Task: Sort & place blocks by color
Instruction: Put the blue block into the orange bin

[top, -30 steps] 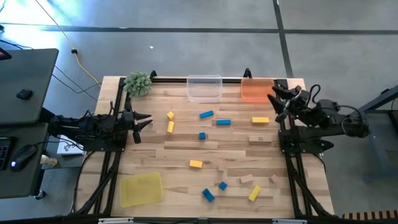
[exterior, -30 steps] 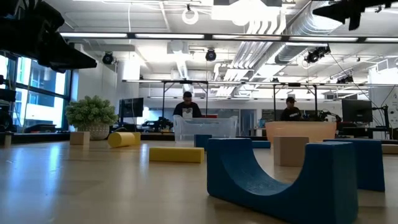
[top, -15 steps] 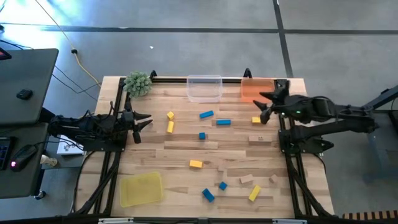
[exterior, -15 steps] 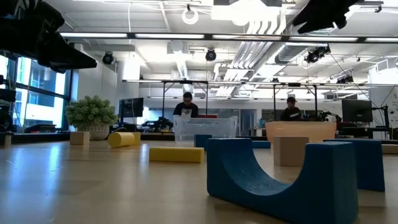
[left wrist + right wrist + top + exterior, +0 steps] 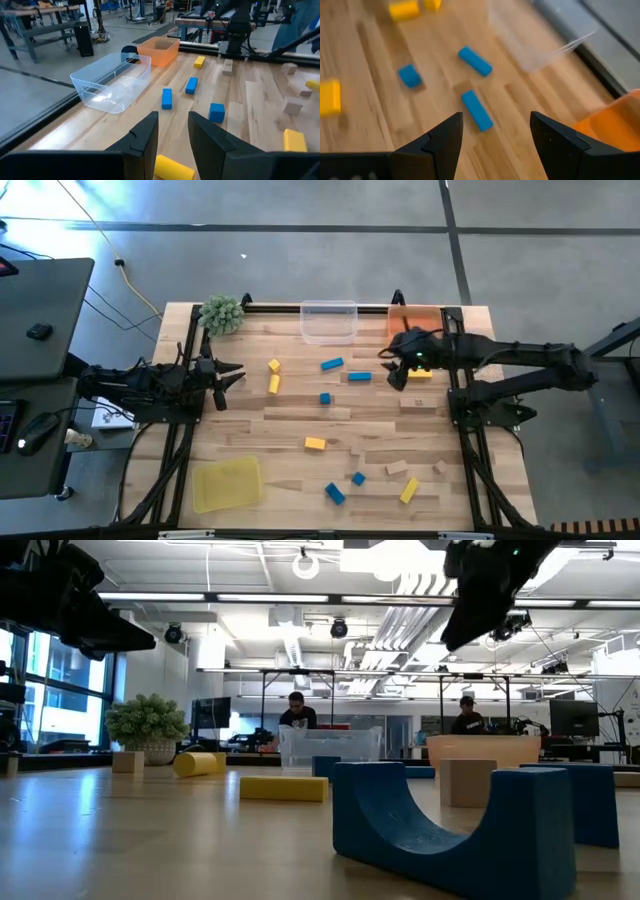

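Note:
Yellow, blue and plain wooden blocks lie scattered flat on the table. My right gripper [image 5: 392,366] [image 5: 495,145] hangs open above the far right part. Its fingers stand over a blue bar [image 5: 359,376] [image 5: 477,110], near a second blue bar [image 5: 332,364] [image 5: 475,60] and a blue cube [image 5: 325,398] [image 5: 410,76]. A yellow bar [image 5: 420,373] lies partly under the arm. My left gripper [image 5: 228,373] [image 5: 173,137] waits open at the left edge, facing a yellow block [image 5: 172,167] [image 5: 274,384]. In the low view the right gripper [image 5: 490,585] shows high up.
A clear tray [image 5: 329,320] and an orange tray [image 5: 412,323] stand at the far edge, and a yellow tray [image 5: 226,483] at the near left. A green plant [image 5: 221,313] sits at the far left corner. More blocks lie near the front, among them a blue arch [image 5: 450,825].
My right gripper has swung from the table's far right corner leftward over the table, toward the blue bars, and has come lower. My left arm has kept still. No block has moved.

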